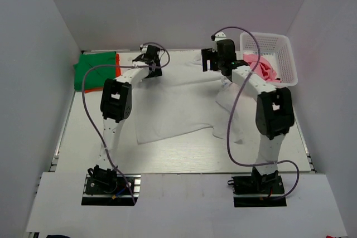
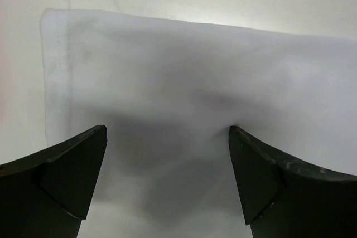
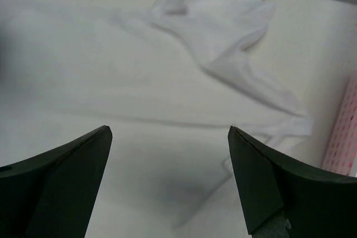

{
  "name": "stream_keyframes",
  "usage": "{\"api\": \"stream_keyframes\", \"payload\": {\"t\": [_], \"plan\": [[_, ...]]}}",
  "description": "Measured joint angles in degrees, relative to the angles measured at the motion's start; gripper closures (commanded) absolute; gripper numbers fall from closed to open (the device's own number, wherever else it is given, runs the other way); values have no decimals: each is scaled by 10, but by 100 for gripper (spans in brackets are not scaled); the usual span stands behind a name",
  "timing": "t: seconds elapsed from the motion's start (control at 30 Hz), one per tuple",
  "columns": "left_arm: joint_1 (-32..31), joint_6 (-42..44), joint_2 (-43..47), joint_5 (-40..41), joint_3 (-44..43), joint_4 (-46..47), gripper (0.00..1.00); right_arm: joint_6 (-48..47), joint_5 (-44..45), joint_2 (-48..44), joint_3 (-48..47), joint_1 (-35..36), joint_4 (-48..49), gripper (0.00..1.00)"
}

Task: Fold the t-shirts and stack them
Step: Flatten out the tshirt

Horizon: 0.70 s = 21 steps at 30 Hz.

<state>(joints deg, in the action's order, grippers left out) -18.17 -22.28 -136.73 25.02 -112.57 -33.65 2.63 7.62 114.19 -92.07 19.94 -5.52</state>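
Note:
A white t-shirt (image 1: 178,101) lies spread on the table, partly folded, with a sleeve at the right. My left gripper (image 1: 149,59) is open just above its far left edge; the left wrist view shows the hemmed corner (image 2: 61,65) ahead and to the left of the jaws. My right gripper (image 1: 215,59) is open above the shirt's far right part; the right wrist view shows the crumpled sleeve (image 3: 223,26) ahead. A folded green t-shirt (image 1: 96,69) lies on an orange one (image 1: 117,63) at the far left. A pink t-shirt (image 1: 262,68) lies in the basket.
A white lattice basket (image 1: 279,54) stands at the far right corner; its pink-lit wall shows in the right wrist view (image 3: 343,132). White walls close in the table on three sides.

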Motion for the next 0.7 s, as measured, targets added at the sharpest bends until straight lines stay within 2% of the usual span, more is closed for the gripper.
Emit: {"api": "stream_keyframes", "payload": {"t": [0.13, 0.23, 0.43, 0.57, 0.7], "plan": [[17, -7, -83, -4, -146, -51, 0, 6, -13, -130, 137, 28, -19, 10], [31, -10, -78, -11, -144, -58, 0, 14, -4, -157, 195, 31, -39, 10], [41, -11, 52, -51, 22, -36, 0, 24, -3, -146, 249, 26, -86, 10], [20, -17, 169, -86, 137, -7, 0, 28, -4, -131, 249, 34, -86, 12], [-8, -38, 292, -120, 297, 54, 0, 31, 1, -106, 246, 41, -87, 16]]}}
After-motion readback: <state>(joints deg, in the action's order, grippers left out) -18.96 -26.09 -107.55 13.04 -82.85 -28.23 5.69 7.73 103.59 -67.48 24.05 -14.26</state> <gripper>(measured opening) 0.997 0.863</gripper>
